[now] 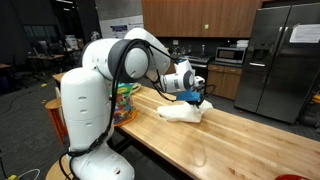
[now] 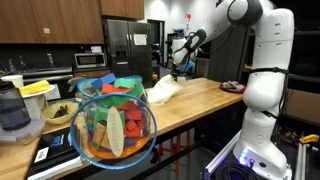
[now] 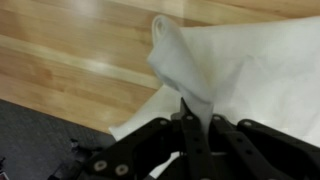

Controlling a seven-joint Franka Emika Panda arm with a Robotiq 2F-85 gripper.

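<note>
A white cloth (image 1: 180,112) lies bunched on the wooden table (image 1: 240,140), near its far end in an exterior view (image 2: 163,90). My gripper (image 1: 197,97) hangs just above it and is shut on a pinched fold of the white cloth (image 3: 180,70), which rises as a peak from between the black fingers (image 3: 195,125) in the wrist view. The rest of the cloth spreads flat under and to the right of the fold. In an exterior view the gripper (image 2: 178,68) sits right over the cloth.
A blue-rimmed container of colourful items (image 2: 115,125) (image 1: 124,103) stands near the table's end, also seen behind the arm. A blender (image 2: 12,110) and bowl (image 2: 57,114) stand beside it. A red plate (image 2: 232,87) lies on the table by the robot base. A fridge (image 1: 280,60) and cabinets stand behind.
</note>
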